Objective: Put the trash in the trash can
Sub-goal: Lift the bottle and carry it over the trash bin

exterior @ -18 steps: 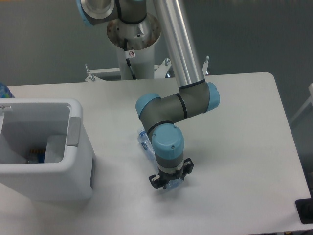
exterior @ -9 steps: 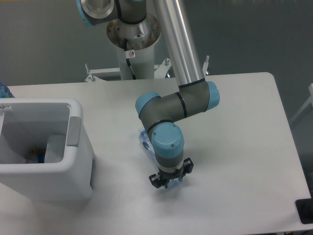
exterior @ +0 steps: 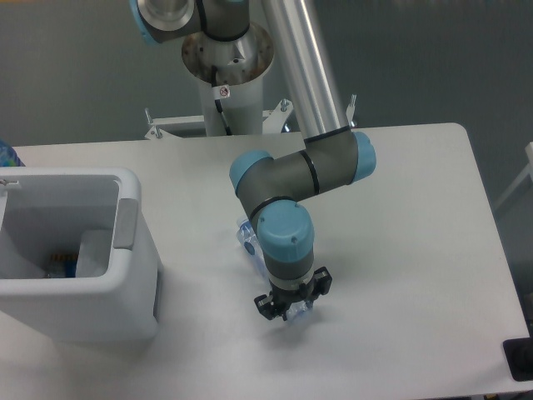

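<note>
Single fixed camera, looking down on a white table (exterior: 400,250). Arm (exterior: 304,171) reaching in from the base at top, elbow bent over mid-table, wrist pointing straight down.

Gripper (exterior: 291,307) low over the table, just right of centre front. Fingers narrow, closed around one end of a crushed clear bottle (exterior: 250,242). Grip itself mostly hidden under the wrist, but clear plastic visible between the black fingertips. Rest of the bottle sticking out up and to the left from under the wrist, bluish tint on the visible end. Cannot tell whether the bottle is touching the table or just off it.

Trash can (exterior: 133,275) at the left edge, white, thick rounded rim, grey panel on the side facing the arm. Open top. Inside: something pale and crumpled plus small dark and bluish bits near the bottom (exterior: 83,254); too small to identify. Bottle and gripper well apart from the can, bare tabletop between them.

Small blue object (exterior: 7,155) at far left edge behind the can, cut off by frame. Dark block (exterior: 520,358) at the lower right corner of the table, also cropped.
</note>
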